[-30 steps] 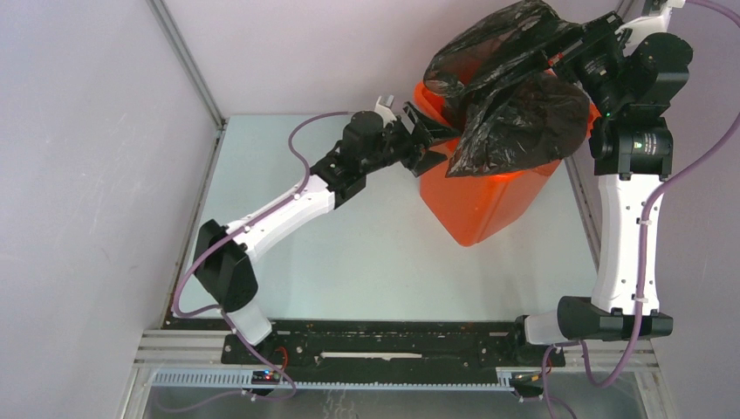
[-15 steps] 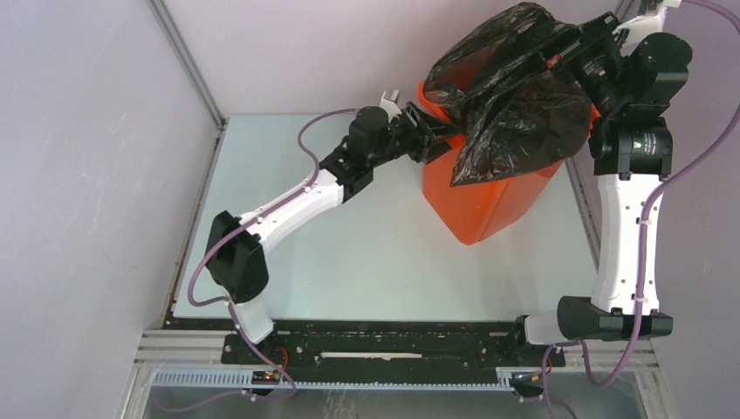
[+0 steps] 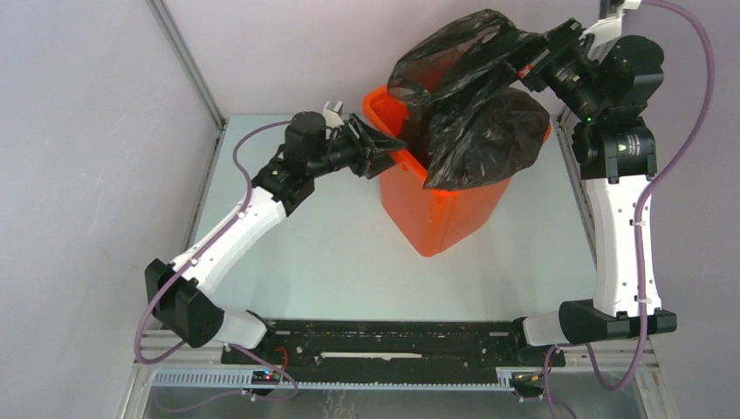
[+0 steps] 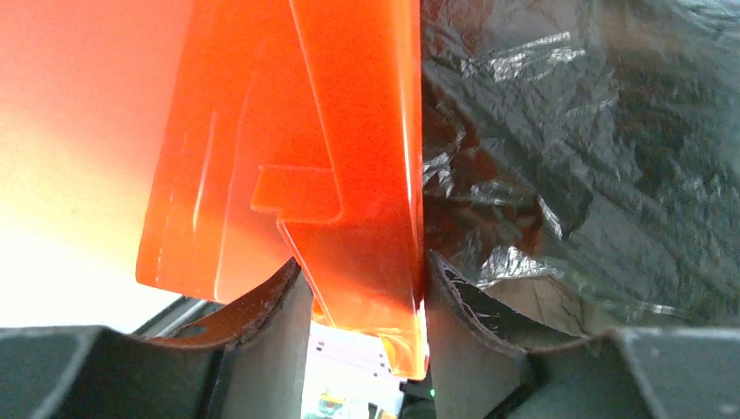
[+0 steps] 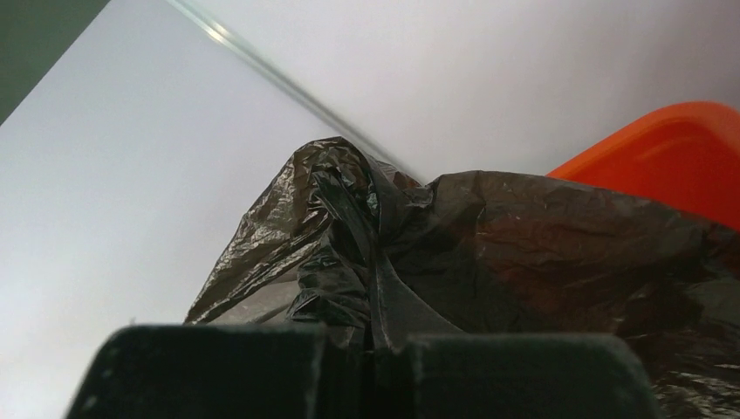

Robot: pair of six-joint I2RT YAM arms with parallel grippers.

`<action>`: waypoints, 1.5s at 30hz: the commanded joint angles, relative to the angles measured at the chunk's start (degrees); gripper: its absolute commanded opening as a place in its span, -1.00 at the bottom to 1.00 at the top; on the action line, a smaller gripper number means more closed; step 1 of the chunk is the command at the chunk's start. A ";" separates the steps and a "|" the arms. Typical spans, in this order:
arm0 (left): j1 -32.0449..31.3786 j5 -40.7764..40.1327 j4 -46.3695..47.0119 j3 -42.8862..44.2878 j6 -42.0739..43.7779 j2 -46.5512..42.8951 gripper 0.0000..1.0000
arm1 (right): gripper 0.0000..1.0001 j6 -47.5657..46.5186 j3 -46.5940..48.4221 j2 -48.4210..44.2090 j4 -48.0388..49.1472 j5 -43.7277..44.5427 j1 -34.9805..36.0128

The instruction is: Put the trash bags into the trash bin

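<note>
The orange trash bin [image 3: 436, 223] stands tilted at the back middle of the table. My left gripper [image 3: 388, 148] is shut on the bin's left rim; in the left wrist view the orange rim [image 4: 366, 175] sits clamped between my fingers [image 4: 288, 314]. The black trash bag [image 3: 476, 113] hangs over the bin's mouth, partly inside and draped over the right rim. My right gripper [image 3: 524, 63] is shut on a bunched fold of the bag above the bin. In the right wrist view the bag [image 5: 454, 244] fills the lower right part of the frame, and the bin's rim [image 5: 672, 148] shows at the right.
A pale green table top [image 3: 340, 253] lies under the bin. Grey walls stand close at the left and back, with a metal post [image 3: 188, 65] at the back left corner. A black rail [image 3: 393, 336] runs along the near edge.
My left gripper has pulled the bin to the left by its rim. My right gripper has moved left with the bag, which still hangs about as high over the bin's mouth.
</note>
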 commanded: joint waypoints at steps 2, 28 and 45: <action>3.37 12.10 -4.03 -1.85 8.53 -4.70 -1.00 | -1.00 0.06 1.51 -0.34 0.25 1.11 7.23; 10.34 6.83 -46.46 15.86 37.04 -7.30 -0.05 | -1.00 0.11 4.50 -0.73 -13.29 11.41 16.14; 12.33 -5.67 -52.20 24.68 40.22 -18.71 1.00 | -1.00 2.20 -7.02 -2.06 2.39 3.16 13.82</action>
